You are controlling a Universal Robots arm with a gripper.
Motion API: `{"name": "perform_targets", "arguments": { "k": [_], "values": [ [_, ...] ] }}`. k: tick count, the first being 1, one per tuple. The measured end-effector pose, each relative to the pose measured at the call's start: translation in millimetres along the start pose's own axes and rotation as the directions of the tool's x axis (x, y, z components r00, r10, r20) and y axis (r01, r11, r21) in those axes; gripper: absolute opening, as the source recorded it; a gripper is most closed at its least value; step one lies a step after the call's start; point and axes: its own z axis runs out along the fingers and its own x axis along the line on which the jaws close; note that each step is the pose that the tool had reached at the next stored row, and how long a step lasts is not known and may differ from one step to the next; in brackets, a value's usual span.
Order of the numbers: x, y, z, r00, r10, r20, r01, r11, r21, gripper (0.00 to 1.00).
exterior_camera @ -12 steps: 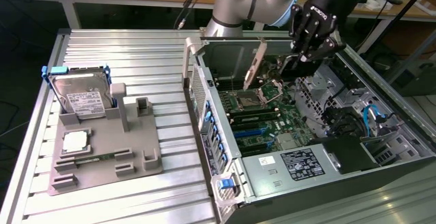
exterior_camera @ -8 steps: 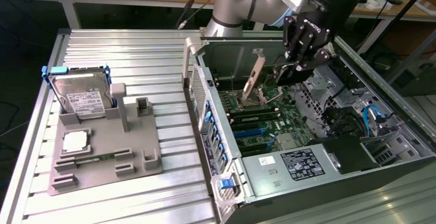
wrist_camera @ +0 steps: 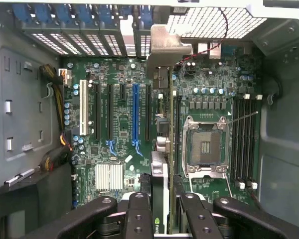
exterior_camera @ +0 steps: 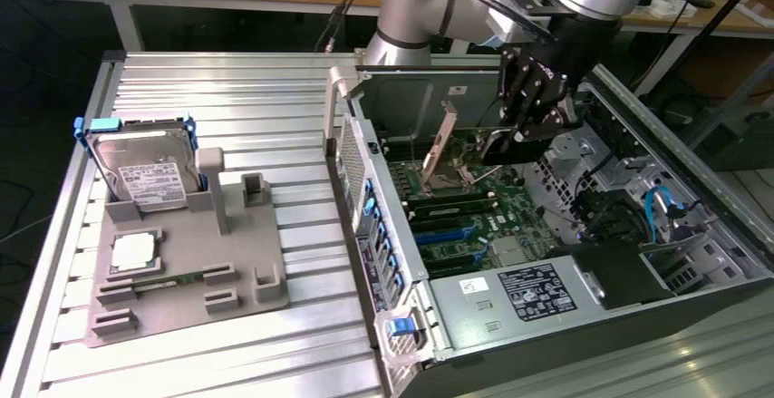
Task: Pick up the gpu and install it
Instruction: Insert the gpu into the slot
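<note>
The pincer (wrist_camera: 159,201) is clamped on the gpu (wrist_camera: 160,172). Its fingers (wrist_camera: 138,209) press either face of the card, which runs edge-on away from them to its silvery bracket (wrist_camera: 164,45). In the upper right of the exterior view the gripper hangs inside the open computer case (exterior_camera: 400,189), with the card above the motherboard (wrist_camera: 114,149) and apparently not seated. The pick-up looks done and the install is in hand. The next move calls for squaring the card's edge to a slot such as the blue slot (wrist_camera: 135,112), with the bracket meeting the rear openings.
</note>
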Motion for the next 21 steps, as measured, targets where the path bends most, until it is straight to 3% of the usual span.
{"name": "perform_targets", "arguments": {
  "k": [6, 11, 13, 18, 21],
  "values": [
    [0.1, 2.4, 11.5, 1.0, 0.0, 0.0001, 0.0, 1.0, 0.0003, 0.27],
    [0.1, 13.6, 17.3, 1.0, 0.0, 0.0021, 0.0, 1.0, 0.0031, 0.27],
    [0.2, 15.6, 19.3, 1.0, 0.0, 0.0021, 0.0, 1.0, 0.0081, 0.27],
    [0.6, 18.3, 23.5, 1.0, -0.001, 0.0017, 0.001, 0.9996, 0.0298, 0.27],
    [0.7, 20.7, 27.0, 1.0, -0.001, 0.0017, 0.001, 0.9993, 0.0361, 0.27]
  ]
}}
